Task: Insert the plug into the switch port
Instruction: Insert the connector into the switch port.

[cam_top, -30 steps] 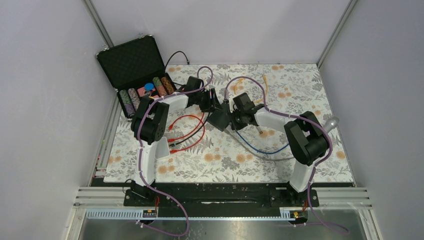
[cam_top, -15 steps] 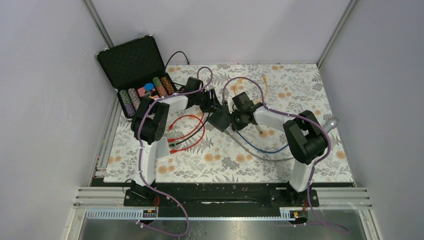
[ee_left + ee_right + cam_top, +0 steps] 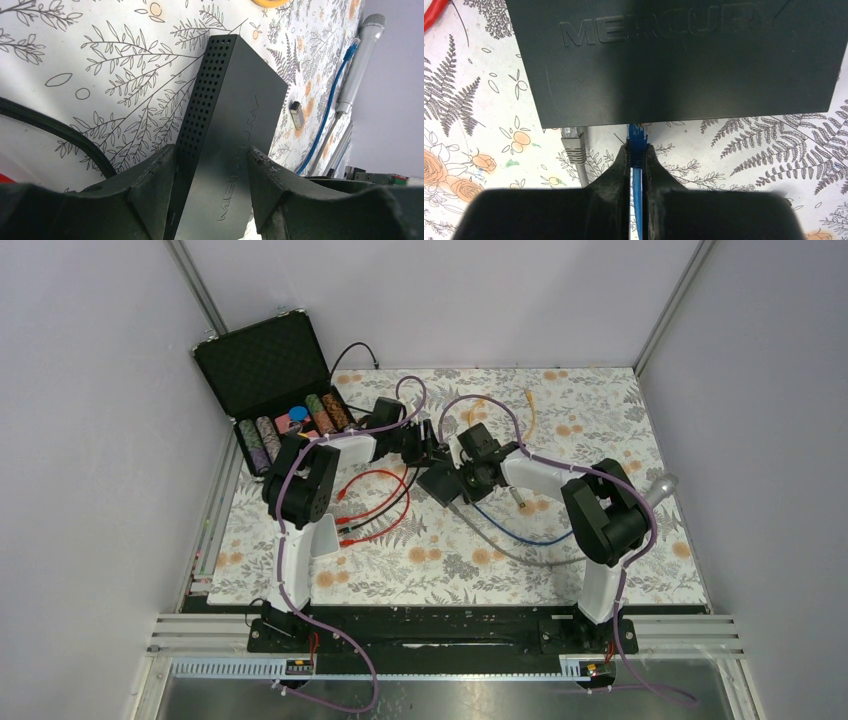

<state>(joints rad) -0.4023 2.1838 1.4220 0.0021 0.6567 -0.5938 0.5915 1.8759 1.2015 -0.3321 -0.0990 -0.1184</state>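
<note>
Firmly, right gripper (image 3: pixel 636 150) pinches blue plug (image 3: pixel 636 133) at switch (image 3: pixel 674 60) edge.

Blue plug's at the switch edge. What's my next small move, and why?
Probably ease the right gripper straight forward: its blue plug tip sits at the switch edge, not visibly seated, and the left gripper braces the switch.

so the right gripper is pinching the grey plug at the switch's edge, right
Wrong colour: the right wrist view shows the right gripper pinching the blue plug at the switch edge. The grey plug lies unheld beside it.
</note>
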